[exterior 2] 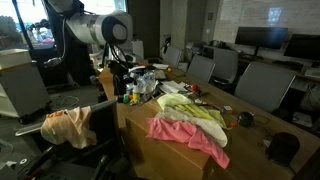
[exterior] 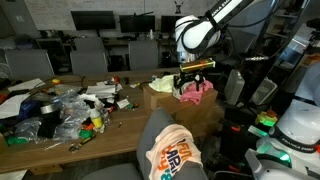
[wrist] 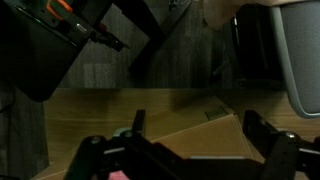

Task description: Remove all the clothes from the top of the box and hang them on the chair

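Note:
A cardboard box (exterior: 205, 115) (exterior 2: 165, 160) carries a pink garment (exterior: 196, 92) (exterior 2: 186, 137) and a yellow-white garment (exterior: 165, 85) (exterior 2: 197, 111) on its top. A grey chair (exterior: 160, 130) (exterior 2: 103, 125) stands beside the box with a peach-and-white garment (exterior: 173, 156) (exterior 2: 67, 127) draped over it. My gripper (exterior: 194, 69) (exterior 2: 122, 82) (wrist: 198, 130) is open and empty. It hovers above the box's edge on the chair side. In the wrist view only a bare box flap (wrist: 190, 140) lies between the fingers.
A long wooden table (exterior: 60, 135) (exterior 2: 215, 100) behind the box is cluttered with bags, bottles and small items. Office chairs (exterior 2: 262, 85) and monitors (exterior: 95, 20) line the far side. White equipment (exterior: 295, 120) stands close by the box.

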Robot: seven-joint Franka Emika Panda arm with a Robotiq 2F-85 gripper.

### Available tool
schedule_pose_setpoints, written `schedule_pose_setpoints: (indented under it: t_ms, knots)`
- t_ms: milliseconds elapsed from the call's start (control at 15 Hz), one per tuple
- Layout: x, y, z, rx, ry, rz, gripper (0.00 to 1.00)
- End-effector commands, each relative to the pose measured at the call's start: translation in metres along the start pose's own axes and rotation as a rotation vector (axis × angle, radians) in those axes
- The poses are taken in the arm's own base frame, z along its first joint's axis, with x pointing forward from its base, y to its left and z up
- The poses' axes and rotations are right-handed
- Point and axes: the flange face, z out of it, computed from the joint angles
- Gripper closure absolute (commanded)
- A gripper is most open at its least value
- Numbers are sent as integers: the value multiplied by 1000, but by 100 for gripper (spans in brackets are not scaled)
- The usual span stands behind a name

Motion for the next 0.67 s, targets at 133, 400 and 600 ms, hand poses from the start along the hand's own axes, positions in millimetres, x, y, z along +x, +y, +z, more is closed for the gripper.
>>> schedule_pose_setpoints:
  t_ms: [133,400,600]
  knots:
    - [20,25,25,44,-33,134,0]
    - [41,38,26,96,-28,200,0]
    - [61,40,22,139,1,227,0]
